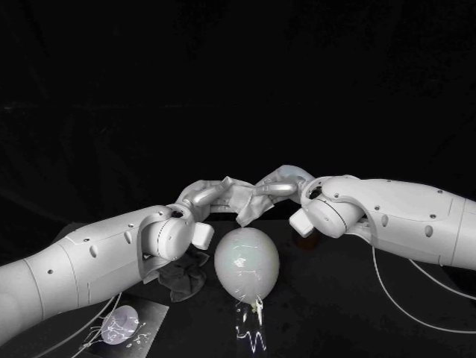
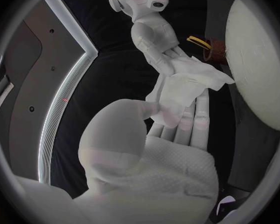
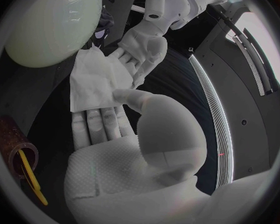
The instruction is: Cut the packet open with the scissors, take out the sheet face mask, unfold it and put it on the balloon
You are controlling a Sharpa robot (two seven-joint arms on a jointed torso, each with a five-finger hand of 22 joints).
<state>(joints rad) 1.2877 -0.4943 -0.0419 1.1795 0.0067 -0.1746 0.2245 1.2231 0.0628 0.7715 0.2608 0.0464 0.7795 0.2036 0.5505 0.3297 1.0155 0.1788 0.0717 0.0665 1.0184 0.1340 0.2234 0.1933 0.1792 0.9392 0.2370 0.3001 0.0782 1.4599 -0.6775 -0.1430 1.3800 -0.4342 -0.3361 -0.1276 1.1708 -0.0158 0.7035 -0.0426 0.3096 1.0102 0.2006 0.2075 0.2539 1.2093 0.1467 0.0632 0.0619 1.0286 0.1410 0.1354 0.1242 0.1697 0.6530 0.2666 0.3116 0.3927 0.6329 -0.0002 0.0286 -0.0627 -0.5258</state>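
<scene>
Together the left hand (image 1: 201,196) and right hand (image 1: 282,183) pinch the sheet face mask (image 1: 239,201) above the balloon (image 1: 245,262) near the tabletop's front edge.

Sheet mask (image 1: 242,200) hangs just behind the balloon (image 1: 245,261).

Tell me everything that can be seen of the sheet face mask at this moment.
The sheet face mask is a thin, white, cloth-like sheet, creased and only partly unfolded. It hangs in the air between the left hand and the right hand, both pinching it, just beyond the pale balloon. Whether it touches the balloon is unclear.
</scene>
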